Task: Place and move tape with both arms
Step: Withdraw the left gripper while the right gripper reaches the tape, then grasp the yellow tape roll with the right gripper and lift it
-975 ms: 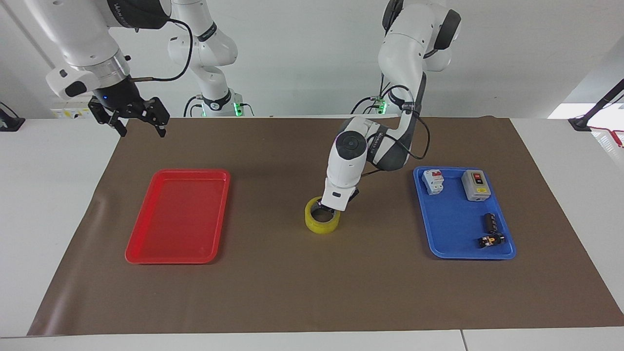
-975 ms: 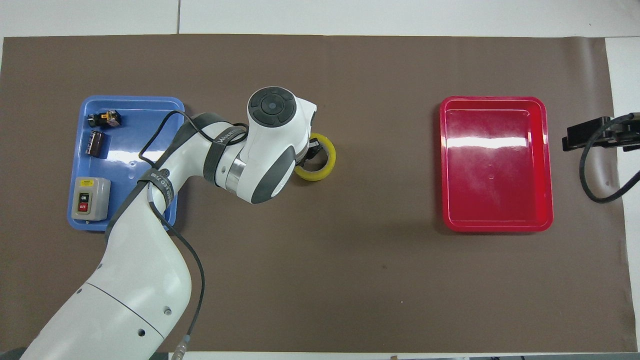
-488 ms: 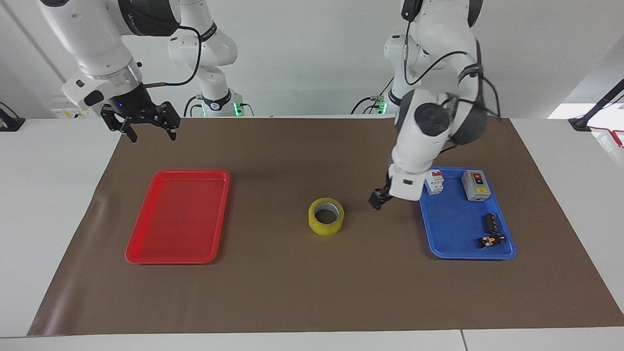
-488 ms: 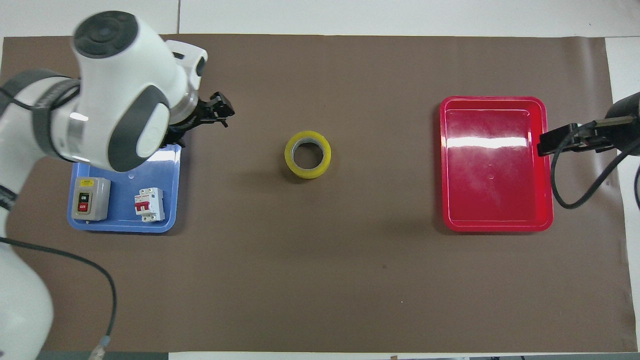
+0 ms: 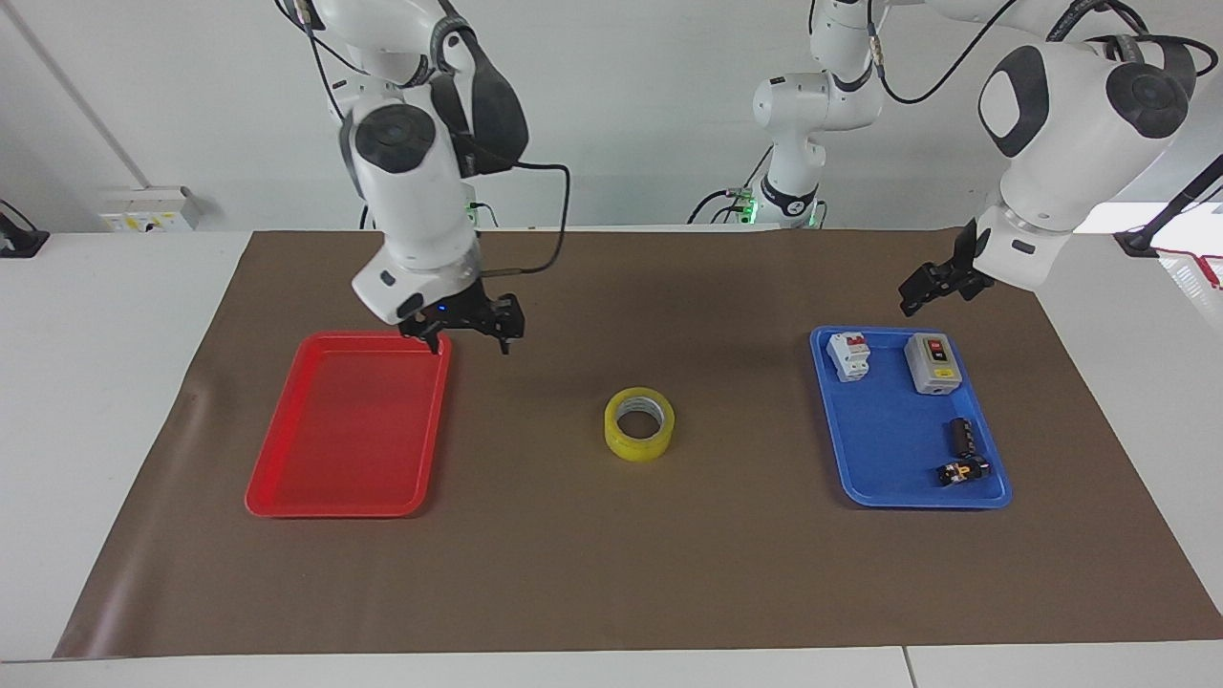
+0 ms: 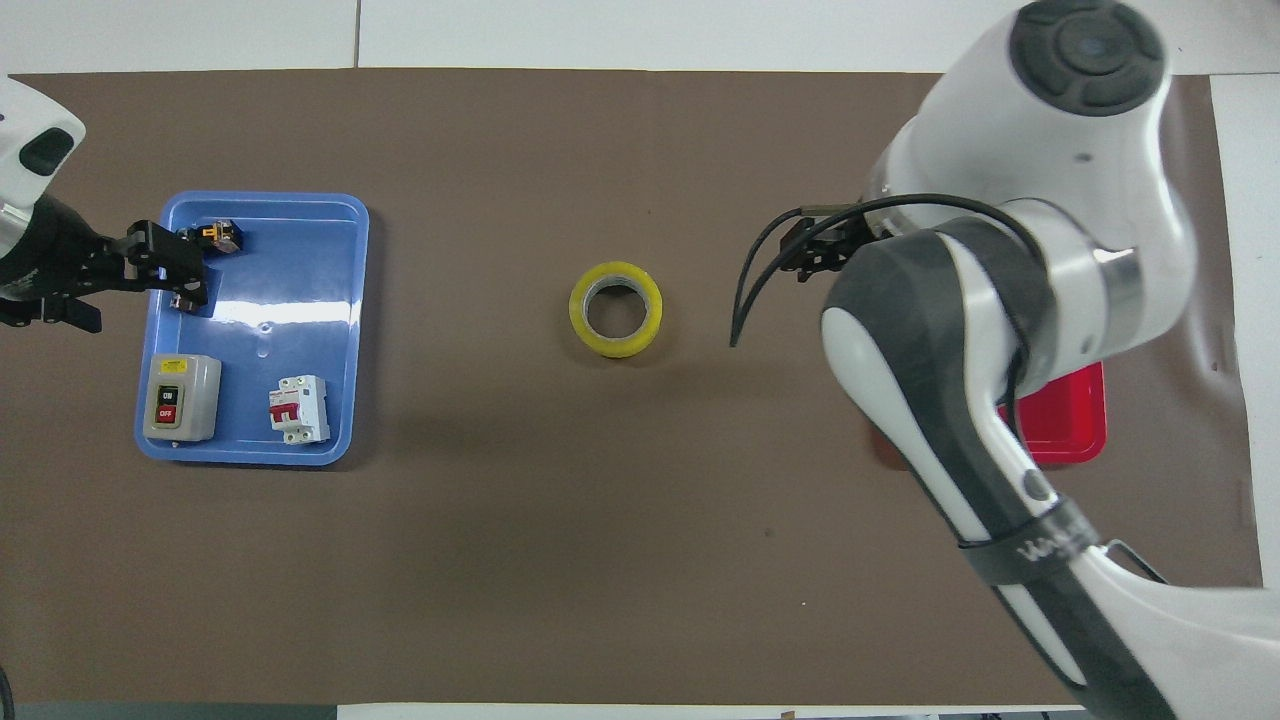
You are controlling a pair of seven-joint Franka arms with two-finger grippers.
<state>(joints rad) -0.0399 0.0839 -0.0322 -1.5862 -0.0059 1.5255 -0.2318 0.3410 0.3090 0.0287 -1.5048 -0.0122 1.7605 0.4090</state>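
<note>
The tape (image 5: 639,423) is a yellow roll lying flat on the brown mat, midway between the two trays, with nothing touching it; it also shows in the overhead view (image 6: 615,309). My right gripper (image 5: 467,342) is open and empty, in the air over the mat between the tape and the red tray. In the overhead view the right gripper (image 6: 812,255) stands beside the tape, apart from it. My left gripper (image 5: 925,292) is open and empty, raised over the mat by the blue tray's (image 5: 889,440) edge; it also shows in the overhead view (image 6: 140,285).
The blue tray (image 6: 290,290) holds a grey on/off switch box (image 5: 933,363), a white circuit breaker (image 5: 848,354) and two small dark parts (image 5: 963,451). The right arm hides most of the red tray (image 6: 1070,430) from overhead. The bases of my two white arms stand at the robots' end.
The left gripper let go of the tape, rose and drew back past the blue tray. The right gripper swung in from the table's end to the space between the tape and the red tray. The tape stayed.
</note>
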